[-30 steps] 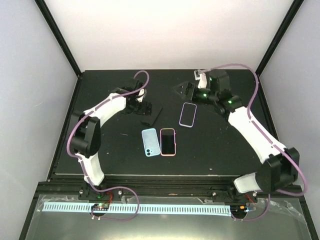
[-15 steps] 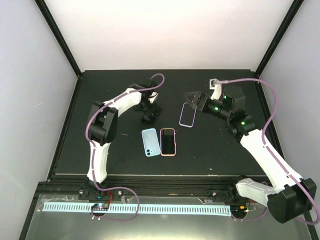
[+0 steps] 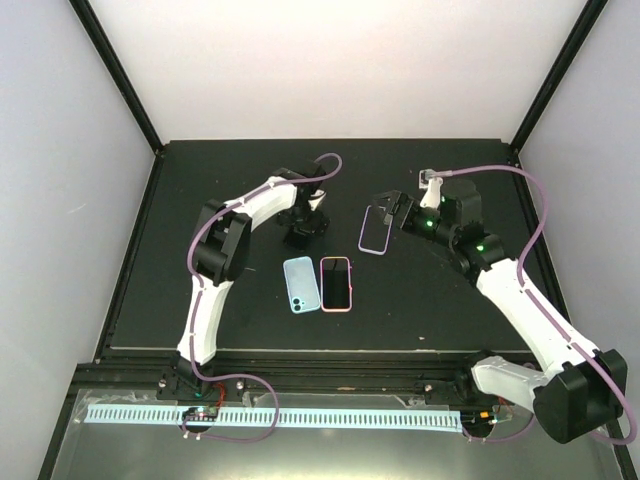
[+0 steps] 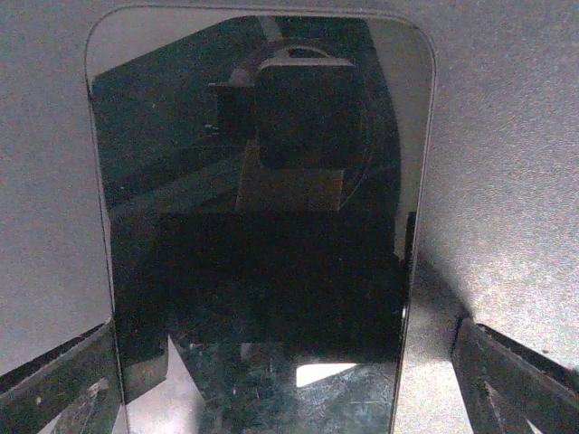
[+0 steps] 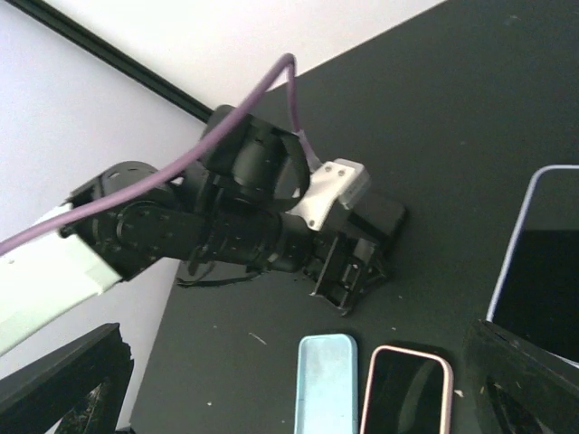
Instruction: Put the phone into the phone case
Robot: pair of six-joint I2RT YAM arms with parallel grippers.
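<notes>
- The biggest risk, as I judge it, is that the left gripper [image 3: 304, 224] closes on the black phone [image 4: 262, 136] and squeezes it out. The phone lies flat on the table [image 3: 200, 180] right beneath the gripper. Its edges are thin and slick, so it could skid or twist away instead of lifting.
- The next risk is picking the wrong target. A blue case [image 3: 300, 285] and a pink-rimmed phone [image 3: 336, 284] lie side by side near the left gripper, on the side toward the arm bases. The lilac-rimmed case [image 3: 376, 230], which looks empty, lies off toward the right gripper [image 3: 390, 212]. A mix-up would waste the carry.
- A smaller risk is a clash between the arms. The right gripper hangs just over the far end of the lilac-rimmed case, so a phone brought across could bump it or shove the case askew.
- The left arm is stretched well out, with the forearm swung toward the middle and the wrist aimed down, low over the phone.
- The left gripper is spread, and its fingers [image 4: 54, 393] straddle one end of the phone. One finger seems to meet the long edge, while the other stands slightly off it. Nothing is clamped yet.
- The right arm reaches forward and inward, with its fingers [image 5: 529, 380] wide apart and holding nothing.
</notes>
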